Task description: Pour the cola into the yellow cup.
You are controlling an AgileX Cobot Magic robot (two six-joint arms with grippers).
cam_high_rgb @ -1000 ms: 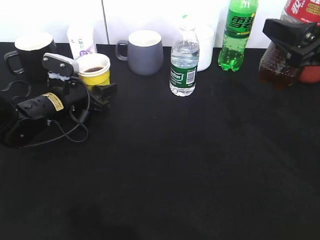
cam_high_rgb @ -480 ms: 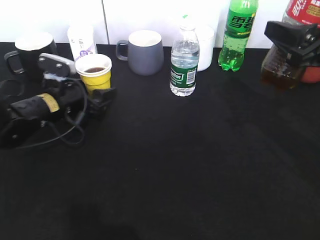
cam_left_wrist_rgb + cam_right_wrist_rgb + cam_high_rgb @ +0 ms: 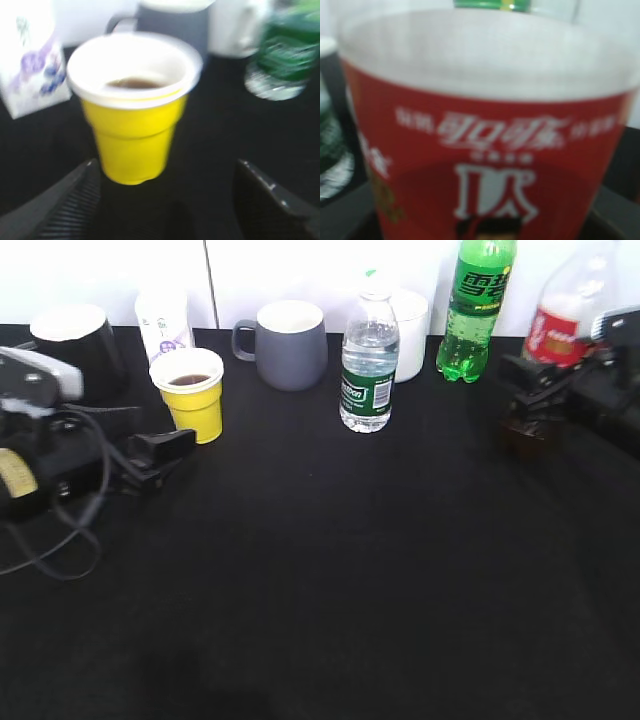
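The yellow cup stands at the back left with a little dark liquid in it. It shows close up in the left wrist view. My left gripper is open and empty just in front of the cup, its fingers apart and not touching it. The cola stands upright at the far right. My right gripper is shut on its lower part. The red label fills the right wrist view, with the fingers dark at both bottom corners. The cap is out of view.
Along the back edge stand a black mug, a white carton, a grey mug, a small water bottle, a white mug and a green soda bottle. The black tablecloth covers the table.
My left gripper has drawn back to the left, away from the yellow cup. My right gripper has brought the cola down and leftward, and the bottle now stands upright.
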